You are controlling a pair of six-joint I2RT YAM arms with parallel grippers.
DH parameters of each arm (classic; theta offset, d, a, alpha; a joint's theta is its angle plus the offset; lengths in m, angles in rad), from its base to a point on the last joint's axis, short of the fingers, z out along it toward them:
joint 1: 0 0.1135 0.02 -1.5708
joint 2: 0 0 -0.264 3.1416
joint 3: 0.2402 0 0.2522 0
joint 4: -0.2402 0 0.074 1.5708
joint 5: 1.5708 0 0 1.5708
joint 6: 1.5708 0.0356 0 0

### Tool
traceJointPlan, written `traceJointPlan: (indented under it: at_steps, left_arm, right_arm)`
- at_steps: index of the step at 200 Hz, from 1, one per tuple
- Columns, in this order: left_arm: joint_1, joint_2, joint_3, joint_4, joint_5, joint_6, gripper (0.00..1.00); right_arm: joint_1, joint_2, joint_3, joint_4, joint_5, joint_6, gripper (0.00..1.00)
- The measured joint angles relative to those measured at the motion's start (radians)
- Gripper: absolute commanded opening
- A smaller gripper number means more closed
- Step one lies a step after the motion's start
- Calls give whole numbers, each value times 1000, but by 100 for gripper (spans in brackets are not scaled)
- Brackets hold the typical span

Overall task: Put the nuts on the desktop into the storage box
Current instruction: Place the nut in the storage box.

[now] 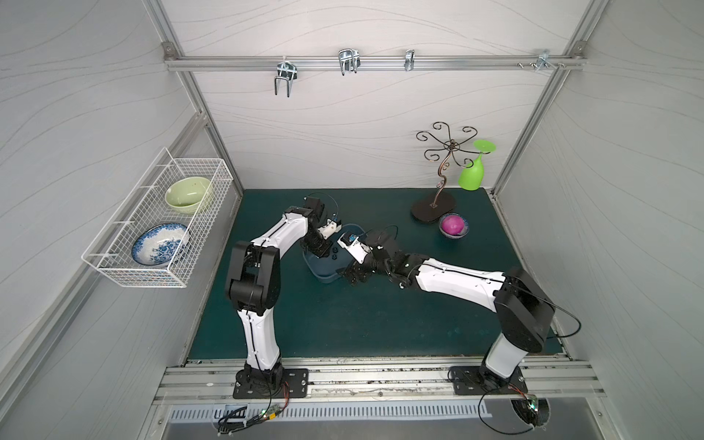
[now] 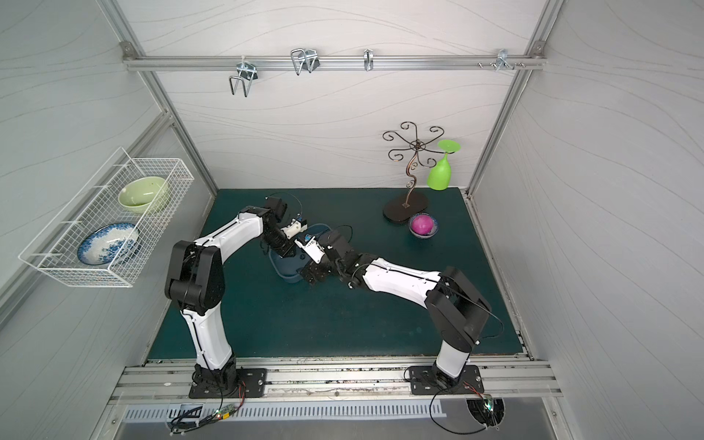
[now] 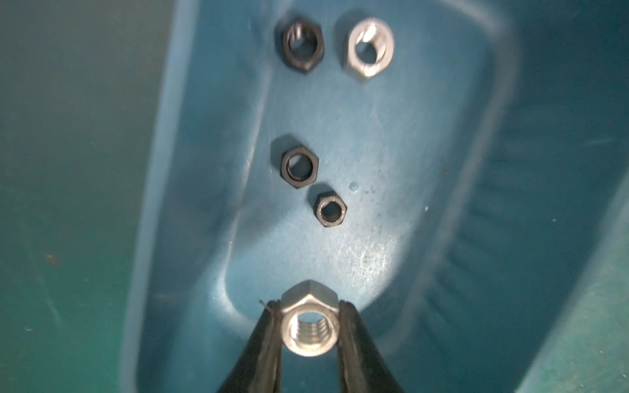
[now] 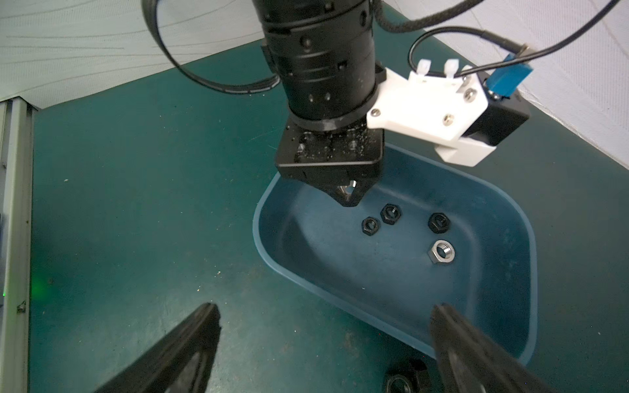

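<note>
Left end effector (image 3: 309, 314) grips a silver nut (image 3: 310, 299) over the storage box (image 1: 324, 274), mid-frame in a top view; four nuts (image 3: 299, 166) lie inside. Right end effector (image 4: 325, 308) gapes wide near a black nut (image 4: 405, 377) on the bench (image 4: 136, 204).

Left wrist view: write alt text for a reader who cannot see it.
The left hand pinches a silver nut over one end of the blue storage box. Three black nuts and a second silver nut lie on the box floor; the dark green desktop surrounds the box.
</note>
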Motion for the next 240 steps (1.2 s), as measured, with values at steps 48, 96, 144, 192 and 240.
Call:
traceJointPlan:
  at_steps: [48, 96, 144, 192, 240]
  left_arm:
    - [0, 6, -44, 71, -21, -13, 25]
    - [0, 37, -58, 123, -26, -33, 27]
    - [0, 55, -58, 138, -27, -42, 29]
    - [0, 72, -58, 140, -32, -43, 35]
    - [0, 72, -58, 140, -32, -46, 43]
  right_arm:
    - [7, 30, 0, 18, -3, 13, 99]
    - [23, 57, 0, 18, -2, 14, 99]
    - [25, 57, 14, 10, -2, 14, 99]
    - [25, 57, 17, 4, 2, 11, 99]
    - [25, 57, 17, -6, 10, 6, 99]
